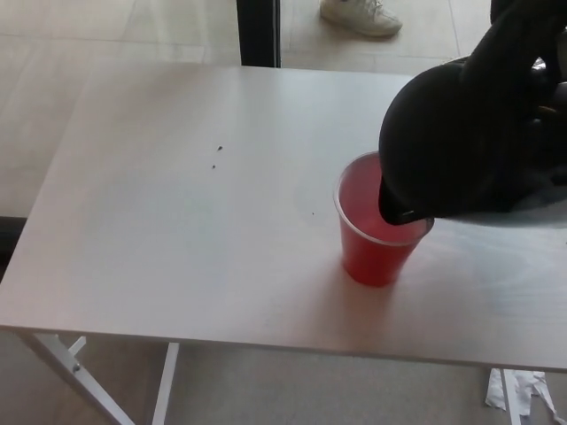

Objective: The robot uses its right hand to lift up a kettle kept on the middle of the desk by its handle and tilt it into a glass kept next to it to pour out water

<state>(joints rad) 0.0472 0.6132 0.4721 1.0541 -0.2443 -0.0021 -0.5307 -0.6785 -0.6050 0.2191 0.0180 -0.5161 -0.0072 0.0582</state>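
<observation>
Fingers (532,40) on kettle (461,142) — over cup (376,239)

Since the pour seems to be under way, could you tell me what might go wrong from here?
1. The kettle's spout sits over the right part of the red cup's rim, so water could run down outside onto the desk.
2. The cup looks light and stands free; a nudge from the kettle might tip it.
3. The kettle hides part of the cup's opening, so overfilling may go unnoticed.

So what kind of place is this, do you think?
Probably an indoor test room or office, not a kitchen: a plain white rectangular desk on metal legs, a pale tiled floor, and a person's white sneaker standing beyond the desk.
</observation>
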